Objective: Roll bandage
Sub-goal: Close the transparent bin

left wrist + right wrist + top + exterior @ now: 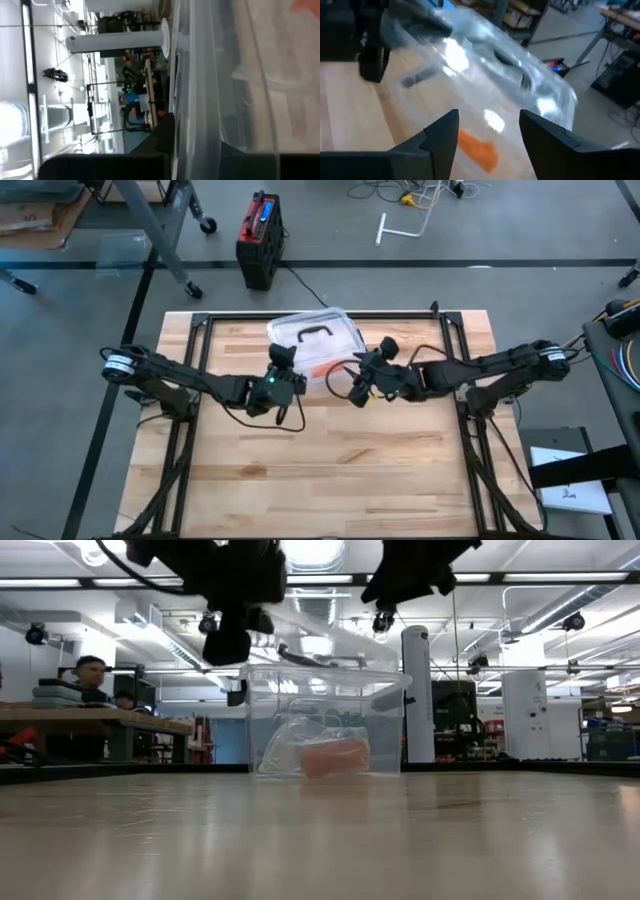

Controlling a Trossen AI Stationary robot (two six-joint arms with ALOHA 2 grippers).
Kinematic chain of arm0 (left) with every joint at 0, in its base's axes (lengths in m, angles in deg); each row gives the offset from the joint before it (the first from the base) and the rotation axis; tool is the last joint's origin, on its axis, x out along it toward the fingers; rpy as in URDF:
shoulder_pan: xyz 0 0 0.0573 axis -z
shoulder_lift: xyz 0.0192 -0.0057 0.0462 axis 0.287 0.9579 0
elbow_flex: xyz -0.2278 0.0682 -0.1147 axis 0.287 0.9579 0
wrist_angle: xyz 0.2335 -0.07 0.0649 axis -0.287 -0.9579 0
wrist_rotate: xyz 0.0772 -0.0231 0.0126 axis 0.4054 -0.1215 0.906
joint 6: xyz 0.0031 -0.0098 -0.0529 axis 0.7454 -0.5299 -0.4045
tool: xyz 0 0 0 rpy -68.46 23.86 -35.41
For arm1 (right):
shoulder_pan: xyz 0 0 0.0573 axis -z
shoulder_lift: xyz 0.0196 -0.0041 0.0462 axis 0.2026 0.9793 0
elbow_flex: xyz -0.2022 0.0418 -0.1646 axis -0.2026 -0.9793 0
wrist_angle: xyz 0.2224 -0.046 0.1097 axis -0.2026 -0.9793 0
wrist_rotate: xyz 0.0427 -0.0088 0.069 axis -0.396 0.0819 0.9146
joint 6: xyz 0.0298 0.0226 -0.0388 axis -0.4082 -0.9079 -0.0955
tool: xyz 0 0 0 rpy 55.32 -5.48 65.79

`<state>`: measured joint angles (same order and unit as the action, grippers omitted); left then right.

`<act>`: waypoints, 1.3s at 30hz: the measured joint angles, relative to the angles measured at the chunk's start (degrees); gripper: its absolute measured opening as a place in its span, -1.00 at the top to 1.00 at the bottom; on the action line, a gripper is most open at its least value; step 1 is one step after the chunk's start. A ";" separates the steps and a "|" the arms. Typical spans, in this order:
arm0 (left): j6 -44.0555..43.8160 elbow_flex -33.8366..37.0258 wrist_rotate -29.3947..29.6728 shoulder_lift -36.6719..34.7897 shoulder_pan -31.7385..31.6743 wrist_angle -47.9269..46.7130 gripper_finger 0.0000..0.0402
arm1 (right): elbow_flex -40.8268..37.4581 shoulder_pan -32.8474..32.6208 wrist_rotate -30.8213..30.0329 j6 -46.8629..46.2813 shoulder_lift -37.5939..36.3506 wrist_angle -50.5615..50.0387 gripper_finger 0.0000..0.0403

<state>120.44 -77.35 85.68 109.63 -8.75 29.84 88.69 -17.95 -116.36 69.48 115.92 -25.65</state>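
A clear plastic box (325, 730) stands at the table's far middle. On its floor lies the orange bandage (335, 757), also seen from above (322, 368) and in the right wrist view (479, 147), next to a crumpled clear wrapper (288, 745). The box's clear lid (315, 335), with a black handle, sits tilted over it. My left gripper (283, 360) is shut at the lid's left end. My right gripper (487, 135) hovers open above the box's right side (362, 367), nothing between its fingers. My left gripper pinches the lid's thin edge (197, 145) at the lid's left near corner, coming in roughly level from the table's left side. The lid is tilted: its left end (262, 622) is raised off the box, and its right end (403, 680) rests on the box's rim.
A red and black case (260, 240) stands on the floor beyond the table's far edge. A person (90, 675) sits at a desk in the room behind. Bare wood (330, 470) stretches from the box to the near edge.
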 joint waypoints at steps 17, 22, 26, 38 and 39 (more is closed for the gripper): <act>1.78 0.07 -10.03 -0.39 -4.44 -3.22 0.96 | 1.49 4.63 0.21 1.61 0.77 0.66 0.00; 2.02 0.07 -12.27 -0.39 -4.61 -4.19 0.96 | 0.79 6.30 3.89 1.46 0.77 2.48 0.01; 1.84 0.07 -13.55 -0.40 -4.62 -4.53 0.96 | -0.56 8.57 9.56 1.56 0.77 7.39 0.01; 0.58 0.09 -15.00 -0.40 -4.66 -8.23 0.84 | 1.77 12.56 22.05 3.18 13.10 15.92 0.01; 0.31 0.11 -14.75 -0.40 -4.59 -8.99 0.84 | 2.50 12.65 22.03 3.28 13.95 16.02 0.01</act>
<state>120.75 -77.24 70.92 109.24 -13.35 20.85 91.20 -5.30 -94.32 72.77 129.87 -9.63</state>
